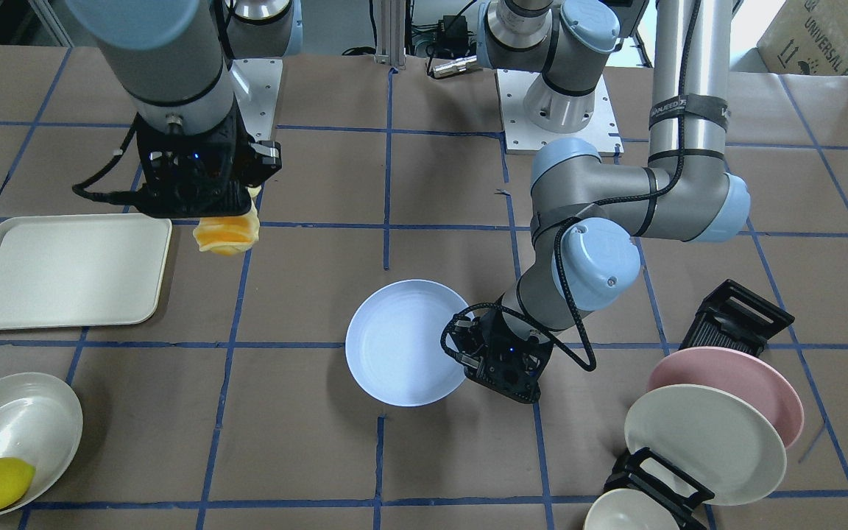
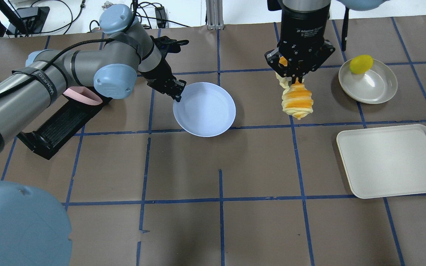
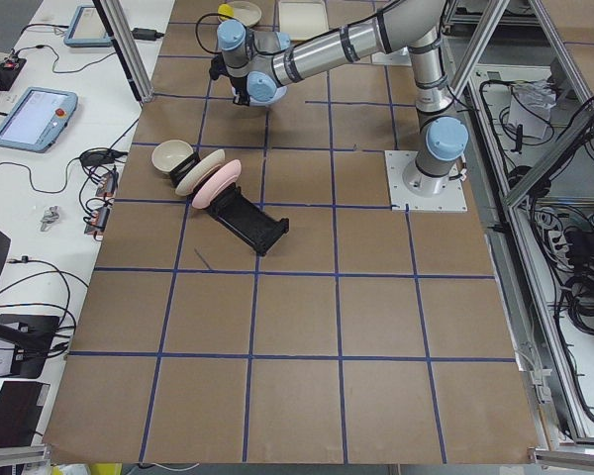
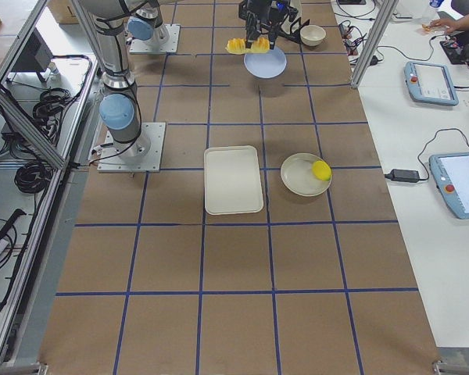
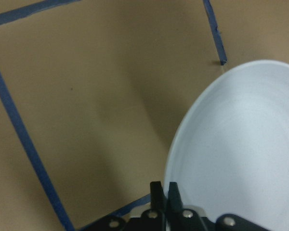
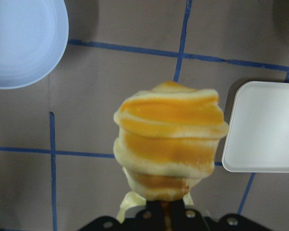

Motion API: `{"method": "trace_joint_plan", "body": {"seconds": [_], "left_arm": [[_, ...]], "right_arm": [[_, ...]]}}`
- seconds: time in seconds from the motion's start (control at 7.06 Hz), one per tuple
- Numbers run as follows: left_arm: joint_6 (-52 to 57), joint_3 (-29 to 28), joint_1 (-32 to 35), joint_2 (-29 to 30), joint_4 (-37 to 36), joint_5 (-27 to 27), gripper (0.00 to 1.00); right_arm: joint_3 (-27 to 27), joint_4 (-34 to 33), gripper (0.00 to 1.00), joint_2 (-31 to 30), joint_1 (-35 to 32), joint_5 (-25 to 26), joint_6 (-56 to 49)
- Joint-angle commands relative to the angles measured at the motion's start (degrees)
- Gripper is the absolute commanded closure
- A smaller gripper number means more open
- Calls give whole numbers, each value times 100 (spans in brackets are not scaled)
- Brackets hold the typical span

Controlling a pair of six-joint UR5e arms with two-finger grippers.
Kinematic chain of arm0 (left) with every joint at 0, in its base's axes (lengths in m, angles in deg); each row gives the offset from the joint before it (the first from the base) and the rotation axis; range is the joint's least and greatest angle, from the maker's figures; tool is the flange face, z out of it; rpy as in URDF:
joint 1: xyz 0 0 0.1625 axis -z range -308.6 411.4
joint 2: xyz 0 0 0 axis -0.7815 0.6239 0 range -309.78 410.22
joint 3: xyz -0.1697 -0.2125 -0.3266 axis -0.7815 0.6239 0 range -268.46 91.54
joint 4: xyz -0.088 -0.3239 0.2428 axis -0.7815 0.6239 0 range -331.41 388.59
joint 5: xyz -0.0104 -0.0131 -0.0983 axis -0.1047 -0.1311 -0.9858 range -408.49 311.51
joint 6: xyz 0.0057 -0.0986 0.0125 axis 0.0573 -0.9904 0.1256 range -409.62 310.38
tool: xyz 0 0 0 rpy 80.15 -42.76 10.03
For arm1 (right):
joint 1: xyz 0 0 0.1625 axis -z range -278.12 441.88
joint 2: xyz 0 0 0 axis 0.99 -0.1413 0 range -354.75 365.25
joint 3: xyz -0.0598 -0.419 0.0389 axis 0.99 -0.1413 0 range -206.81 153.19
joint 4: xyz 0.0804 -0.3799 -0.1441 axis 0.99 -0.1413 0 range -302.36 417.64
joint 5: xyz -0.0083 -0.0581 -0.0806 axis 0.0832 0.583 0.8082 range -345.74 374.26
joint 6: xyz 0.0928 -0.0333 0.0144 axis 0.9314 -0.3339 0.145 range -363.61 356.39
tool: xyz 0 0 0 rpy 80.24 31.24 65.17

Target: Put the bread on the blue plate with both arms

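The right end effector [image 2: 296,74], clamped on the upper end of the bread [image 2: 296,100], hangs the loaf tip-down above the table [image 2: 257,166], to the right of the blue plate [image 2: 205,111] and apart from it. The left end effector [image 2: 178,94] appears pinched shut on the plate's far-left rim. The sound move is to carry the loaf over the plate's centre, lower it close, then release while the left arm steadies the rim.
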Motion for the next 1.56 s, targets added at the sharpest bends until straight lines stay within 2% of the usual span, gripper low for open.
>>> {"method": "trace_joint_plan", "body": {"seconds": [0.0,0.28,0.43,0.57,0.71,0.85,1.13,1.28,1.42], "left_arm": [[-205,21,186,273,-513,-62,97],[-469,100,248,301,-506,-54,93],[-452,196,240,249,-515,-54,86],[-470,249,231,231,-515,-36,42],[-479,241,187,222,-515,-27,15],[-540,189,161,196,-515,-36,6],[-575,109,-101,-14,-446,-1,3],[-567,231,-460,-294,-323,-9,0],[-558,145,-716,-636,305,8,0]], "right_arm": [[5,-1030,91,630,-438,-18,357],[-30,-1421,91,939,-510,-166,421],[-22,-1526,91,967,-510,-194,421],[-22,-1536,91,984,-510,-194,412],[-13,-1588,91,1054,-510,-194,412],[-4,-1693,91,1098,-519,-203,412],[-4,-1747,91,1160,-536,-237,421],[-21,-2017,91,1308,-580,-499,534],[-56,-2402,91,1605,-737,-501,735]]}}
